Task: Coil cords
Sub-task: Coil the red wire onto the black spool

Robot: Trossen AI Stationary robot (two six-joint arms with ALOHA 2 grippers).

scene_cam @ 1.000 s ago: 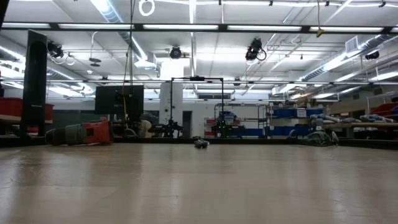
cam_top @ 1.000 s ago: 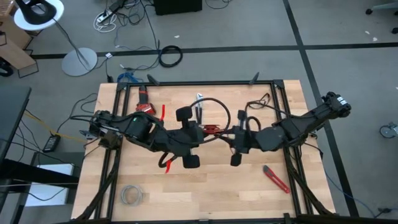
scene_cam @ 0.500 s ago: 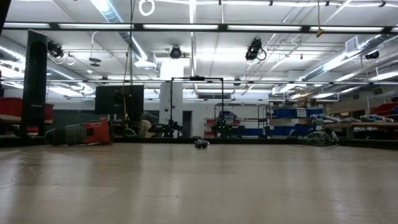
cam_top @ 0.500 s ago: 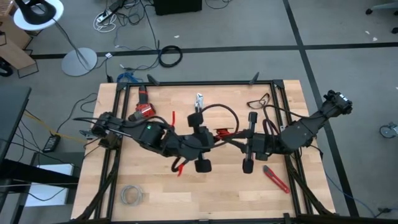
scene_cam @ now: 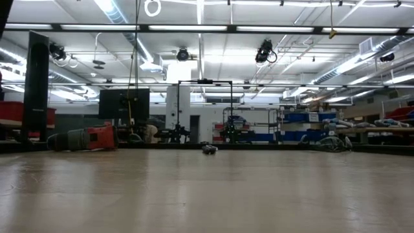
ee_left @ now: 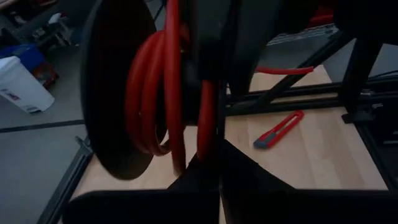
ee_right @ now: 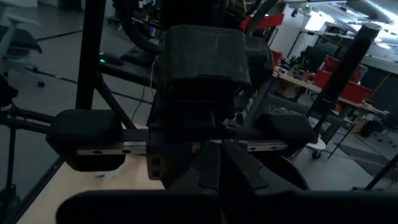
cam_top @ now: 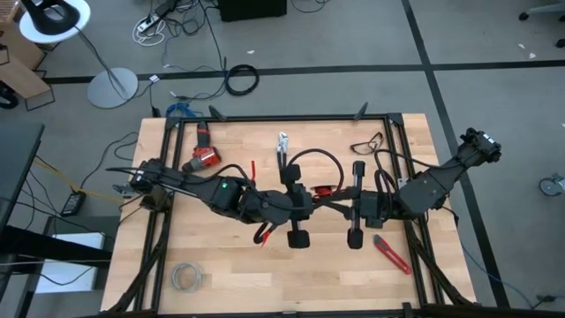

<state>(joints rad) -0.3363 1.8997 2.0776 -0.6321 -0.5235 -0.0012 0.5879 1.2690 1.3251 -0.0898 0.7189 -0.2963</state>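
The red cord (ee_left: 163, 93) is a skinny bright wire wound in several loops around a dark round part up close in the left wrist view — from overhead it (cam_top: 327, 190) only peeks out mid-table between the two arms.

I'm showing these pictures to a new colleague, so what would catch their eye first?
Probably the two dark arms meeting over the middle of the wooden table, the left gripper and right gripper facing each other with the red wire between them. In the left wrist view that wire shows as bright loops wound close to the camera. A red utility knife lies near the table's right edge.
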